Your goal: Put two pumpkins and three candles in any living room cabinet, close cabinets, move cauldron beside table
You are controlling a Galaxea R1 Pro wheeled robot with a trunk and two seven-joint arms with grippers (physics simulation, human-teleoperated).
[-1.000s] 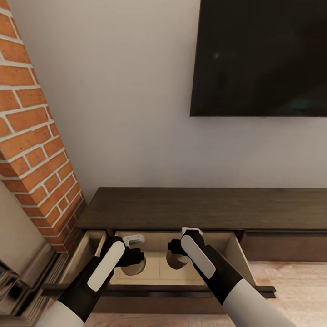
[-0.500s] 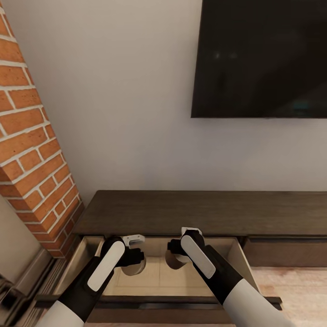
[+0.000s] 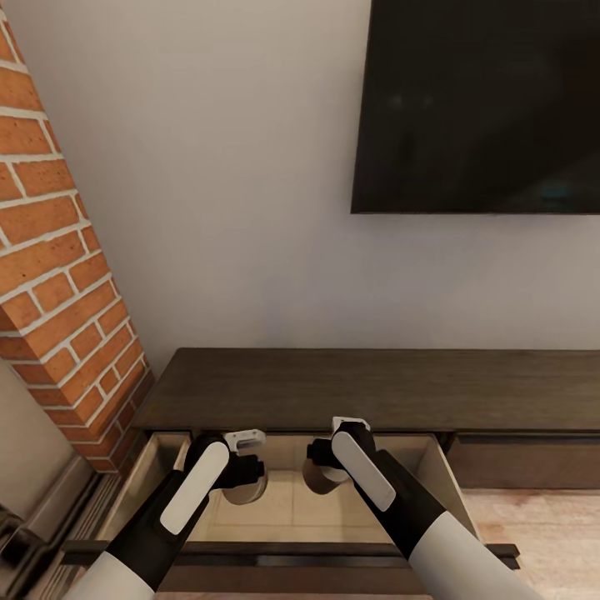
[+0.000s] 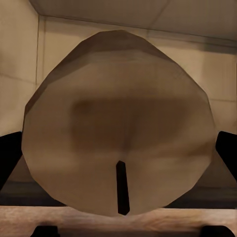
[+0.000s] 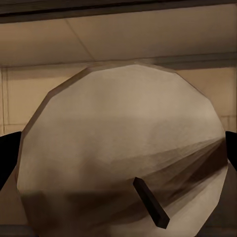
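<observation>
Currently my left gripper [image 3: 243,482] pinches a candle [image 4: 118,126], its dark fingers [image 4: 9,155] pressed against both sides of the pale cylinder; the candle's flat end and black wick face the wrist camera. My right gripper [image 3: 327,473] likewise clamps a second candle [image 5: 123,153], with a dark finger at each flank and the wick pointing toward the camera. Both candles hang inside the open drawer [image 3: 433,467], above its pale tan floor. That drawer belongs to the cabinet [image 3: 375,387], a long dark-brown unit against the wall. A black television [image 3: 483,108] hangs above the cabinet. A brick fireplace column [image 3: 50,275] stands just beside the cabinet's left end.
</observation>
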